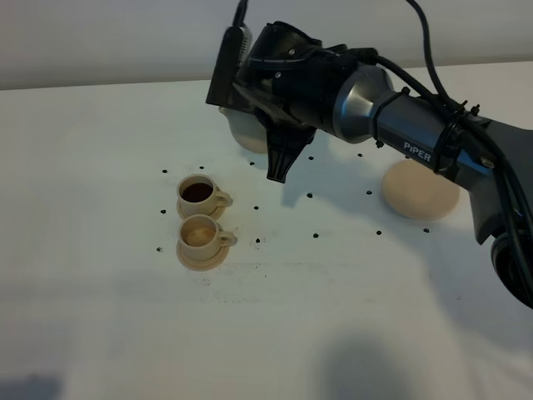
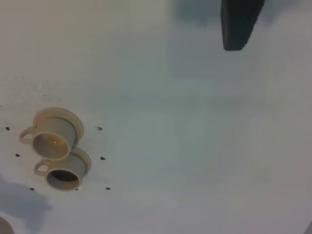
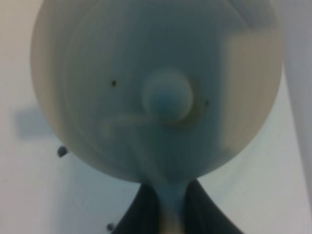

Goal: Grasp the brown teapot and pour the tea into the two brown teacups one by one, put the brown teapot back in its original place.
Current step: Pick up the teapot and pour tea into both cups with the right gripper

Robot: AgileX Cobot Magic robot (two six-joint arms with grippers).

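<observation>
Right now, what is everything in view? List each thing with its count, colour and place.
brown teapot: one, pale tan, held in the right gripper, beyond the cups and away from its disc
teacups: two, pale tan, each on a small saucer, left of centre; the far one holds dark tea, the near one looks paler inside
round disc: one, pale tan, bare, right side of the table
black specks: many, black, scattered over the middle of the table
table: one, white
right gripper: one, black, shut on the teapot's handle
left gripper: only one dark finger shows; open or shut unclear
</observation>
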